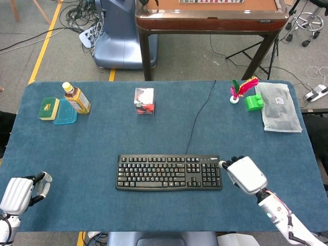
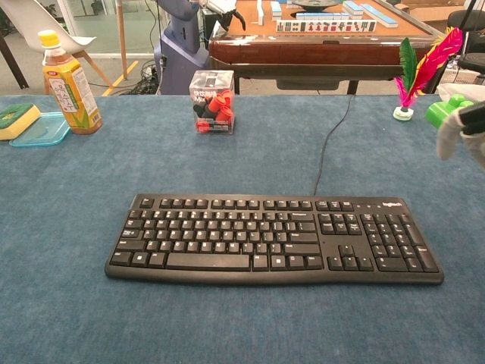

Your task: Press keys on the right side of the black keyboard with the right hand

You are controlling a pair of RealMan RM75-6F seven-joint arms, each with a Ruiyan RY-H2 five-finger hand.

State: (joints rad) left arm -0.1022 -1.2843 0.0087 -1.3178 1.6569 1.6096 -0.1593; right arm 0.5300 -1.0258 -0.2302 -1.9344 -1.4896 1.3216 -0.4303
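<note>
**Right hand clear of the keyboard, no key under its fingers**

The black keyboard point(image 1: 169, 172) lay flat near the front middle of the blue bench point(image 1: 102, 133), its cable running away toward the far edge. The right hand point(image 1: 245, 174) hung just beside the keyboard's right end, off past the number pad, and touched no key. From the head view its back faced the camera with the fingers curled under, dark tips showing at its left edge; it held nothing. In the chest view only a pale finger and a dark sliver showed at the right border, raised well above the bench surface. The left hand point(image 1: 19, 192) sat at the near left corner, far from the keyboard, fingers curled in and grasping nothing.

As a judgement on progress: nothing on the keyboard itself recorded whether any key had been pressed, so the pictures could not settle how much was done. With the right hand lifted and outside the keyboard's footprint, either the pressing was finished or the hand would need to travel left over the number pad and lower again.
</note>
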